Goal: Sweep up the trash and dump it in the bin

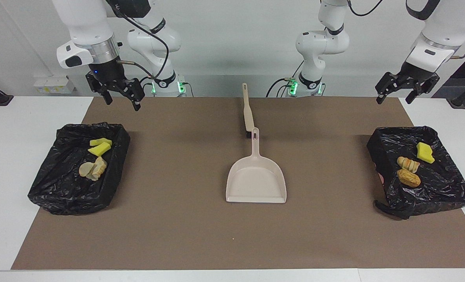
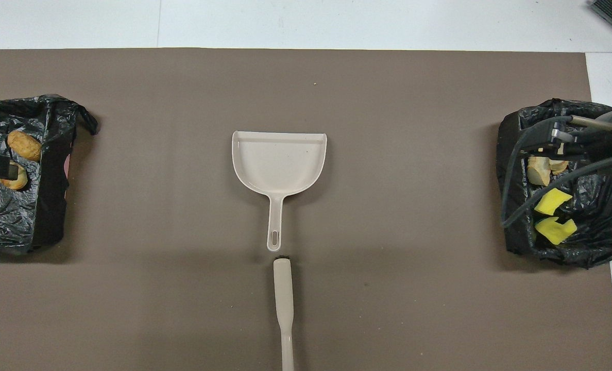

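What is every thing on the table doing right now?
Dustpan: lying flat on the mat, empty.
Brush: lying flat, nearer the robots than the dustpan.
Bin at the right arm's end: lined with a black bag, holds yellow sponge pieces and beige lumps.
Bin at the left arm's end: lined, holds a sponge piece and two bread nuggets.
Left gripper: open, raised, holding nothing.
Right gripper: open, raised, holding nothing.
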Controlling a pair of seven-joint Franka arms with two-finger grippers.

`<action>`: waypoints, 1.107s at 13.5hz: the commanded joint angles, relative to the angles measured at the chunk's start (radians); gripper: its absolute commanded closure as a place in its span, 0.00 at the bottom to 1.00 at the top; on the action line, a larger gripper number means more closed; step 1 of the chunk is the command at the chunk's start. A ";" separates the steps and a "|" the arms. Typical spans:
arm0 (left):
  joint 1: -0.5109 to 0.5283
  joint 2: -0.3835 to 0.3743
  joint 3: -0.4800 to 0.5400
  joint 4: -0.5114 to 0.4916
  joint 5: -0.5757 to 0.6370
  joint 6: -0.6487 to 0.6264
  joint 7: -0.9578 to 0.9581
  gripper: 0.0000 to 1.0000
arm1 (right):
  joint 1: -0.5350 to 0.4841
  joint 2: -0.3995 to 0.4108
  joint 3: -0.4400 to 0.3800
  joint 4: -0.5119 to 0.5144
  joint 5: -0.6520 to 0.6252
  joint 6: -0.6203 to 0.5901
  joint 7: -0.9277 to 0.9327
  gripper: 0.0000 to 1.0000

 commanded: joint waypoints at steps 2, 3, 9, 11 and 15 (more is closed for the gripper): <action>-0.055 -0.033 0.053 -0.015 0.016 -0.055 0.000 0.00 | -0.013 -0.015 0.003 -0.011 0.020 -0.011 -0.030 0.00; -0.052 -0.034 0.052 -0.015 0.016 -0.067 0.006 0.00 | -0.013 -0.015 0.003 -0.011 0.020 -0.011 -0.030 0.00; -0.052 -0.033 0.047 -0.015 0.016 -0.049 -0.006 0.00 | -0.013 -0.015 0.003 -0.011 0.020 -0.011 -0.030 0.00; -0.054 -0.033 0.047 -0.012 0.016 -0.049 -0.001 0.00 | -0.025 -0.015 -0.001 -0.012 0.014 -0.010 -0.023 0.00; -0.052 -0.033 0.049 -0.012 0.016 -0.051 -0.001 0.00 | -0.037 -0.013 -0.003 -0.012 0.020 -0.002 -0.023 0.00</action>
